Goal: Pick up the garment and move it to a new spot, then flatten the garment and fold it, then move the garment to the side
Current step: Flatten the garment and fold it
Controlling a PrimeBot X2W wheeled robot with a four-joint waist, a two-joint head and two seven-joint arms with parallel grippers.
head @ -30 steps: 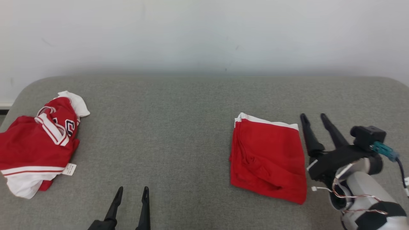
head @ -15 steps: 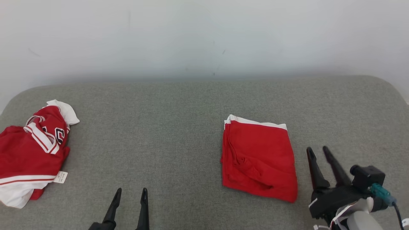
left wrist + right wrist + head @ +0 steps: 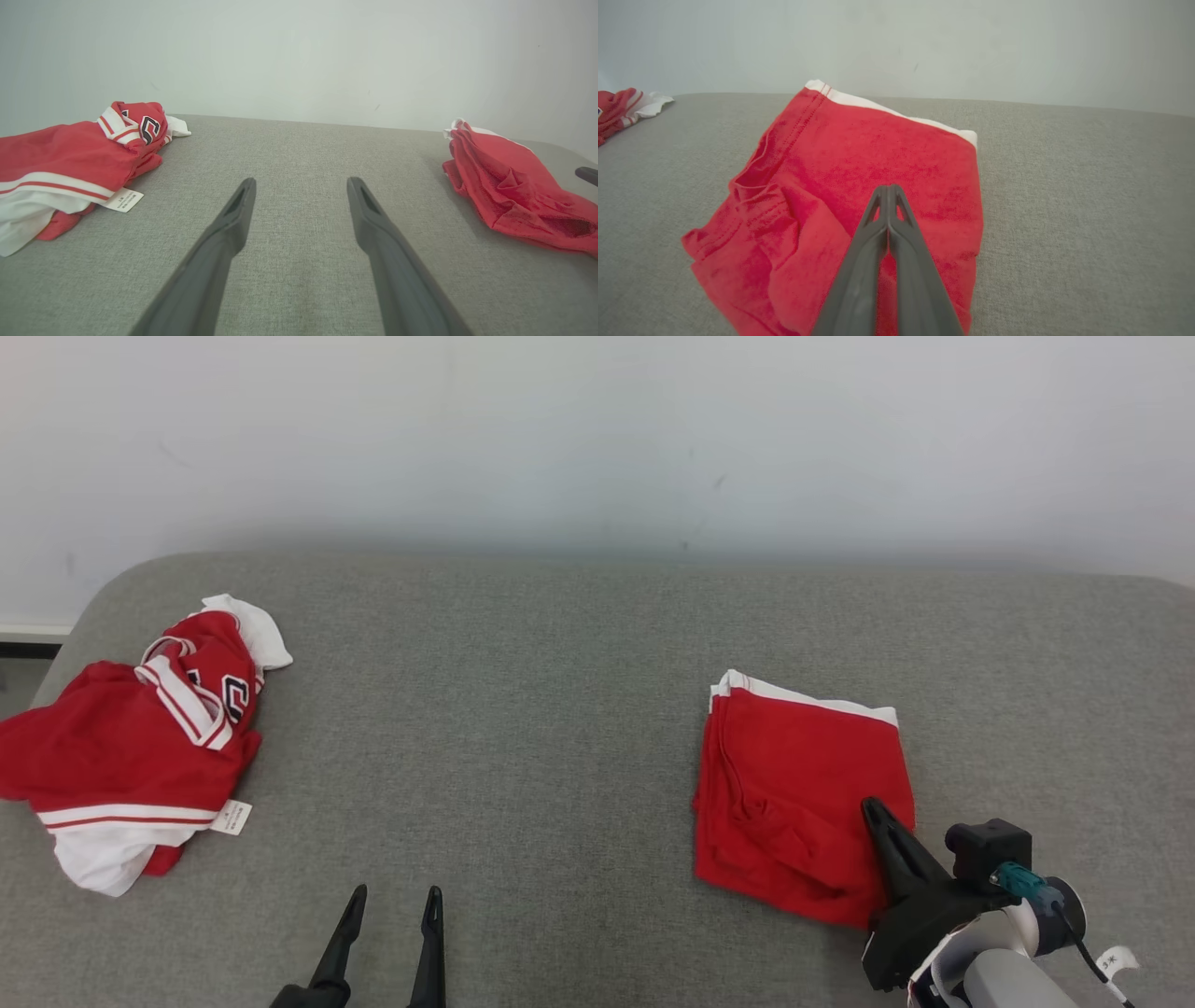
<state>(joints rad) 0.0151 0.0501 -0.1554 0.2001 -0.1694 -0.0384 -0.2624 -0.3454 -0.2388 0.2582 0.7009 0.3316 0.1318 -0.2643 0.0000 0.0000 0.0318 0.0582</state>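
Folded red garment (image 3: 803,803) lies flat on the right half of the grey padded surface (image 3: 560,709), a white band along its far edge, its shape unchanged from a second ago. Your right gripper (image 3: 876,810) stood a second ago with fingers spread just beside the garment's right edge. It now sits nearer the robot, its two fingers pressed together on nothing, their tip over the cloth's near right corner; whether it touches the cloth cannot be told. Your left gripper (image 3: 396,893) keeps its fingers spread wide and empty, low over bare surface near the front edge, as before. A crumpled red-and-white jersey (image 3: 140,747) with a white tag (image 3: 231,818) lies at the far left, well apart. The head camera has shifted slightly since then.
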